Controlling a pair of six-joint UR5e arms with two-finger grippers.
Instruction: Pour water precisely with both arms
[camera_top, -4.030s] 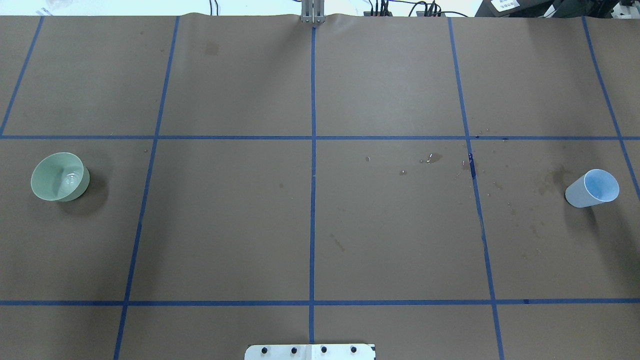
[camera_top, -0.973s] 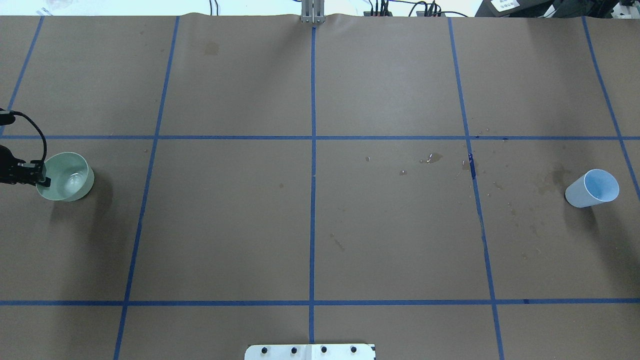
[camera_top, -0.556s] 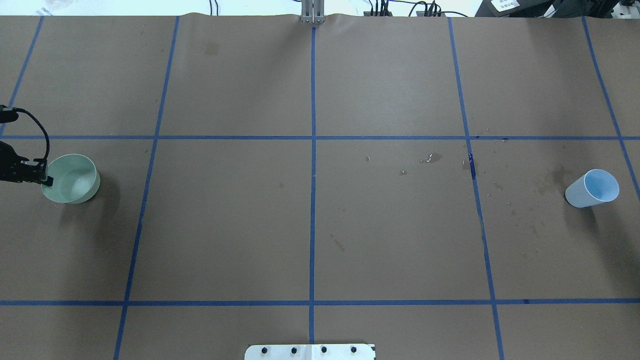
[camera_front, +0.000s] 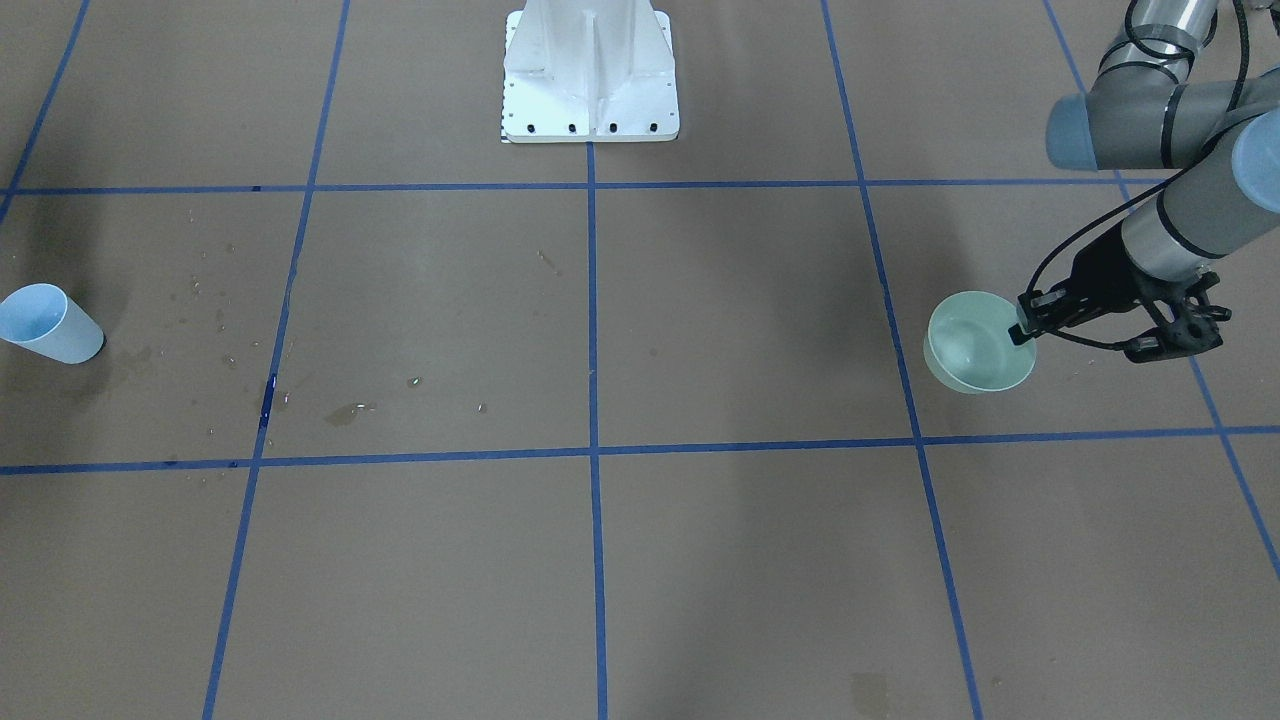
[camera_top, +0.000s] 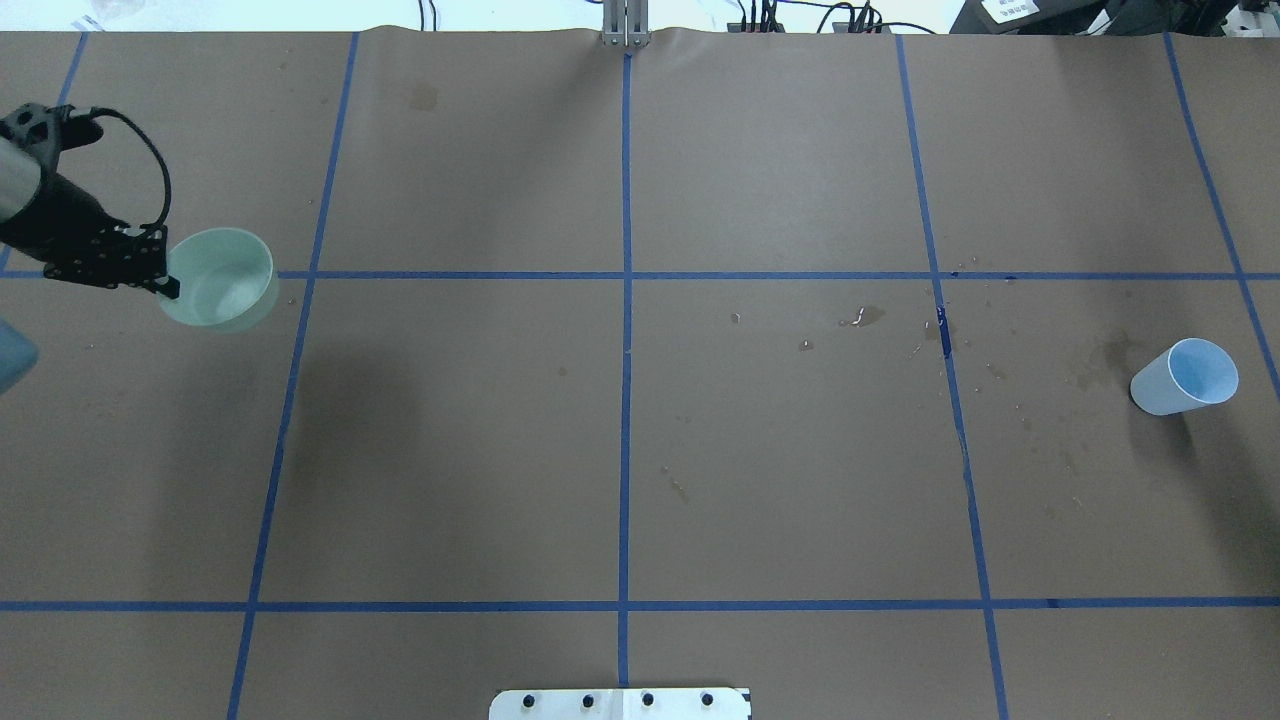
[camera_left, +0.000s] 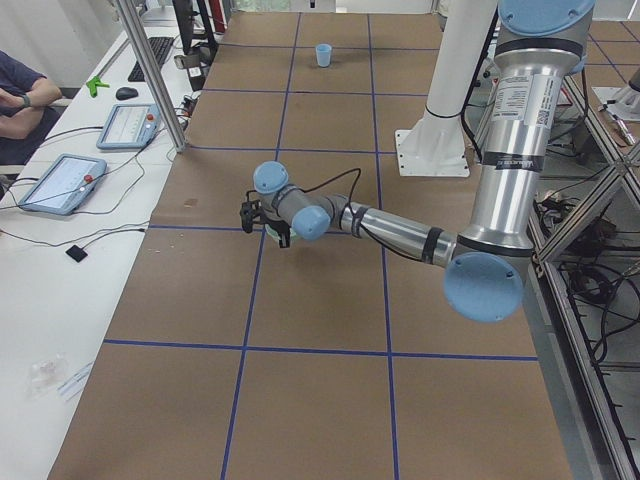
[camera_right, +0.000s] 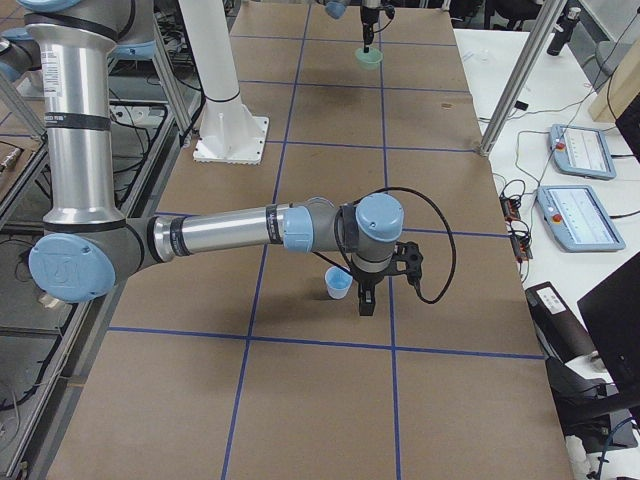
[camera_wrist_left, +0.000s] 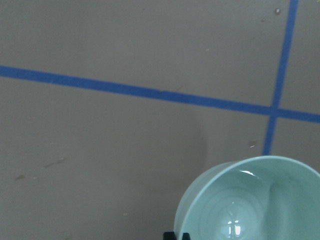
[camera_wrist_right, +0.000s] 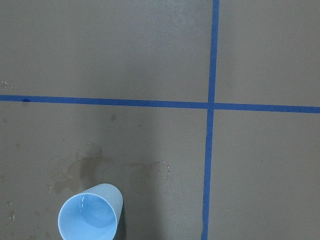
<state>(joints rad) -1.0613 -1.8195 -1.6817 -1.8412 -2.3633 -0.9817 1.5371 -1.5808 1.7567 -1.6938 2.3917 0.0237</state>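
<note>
on the brown table (camera_top: 620, 450), the left arm (camera_front: 1190, 210) should travel slow and level: the left gripper (camera_front: 1020, 333) pinches the rim of the green bowl (camera_front: 975, 345), the water (camera_wrist_left: 232, 227) pooled inside. the right gripper (camera_right: 362, 303) hangs beside the blue cup (camera_right: 338, 283); its fingers are open.

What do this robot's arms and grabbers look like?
The left arm and right arm are silver-grey tubes with light blue round joint caps and black bands. The left gripper and right gripper are black, each with a black cable looping at the wrist.
</note>
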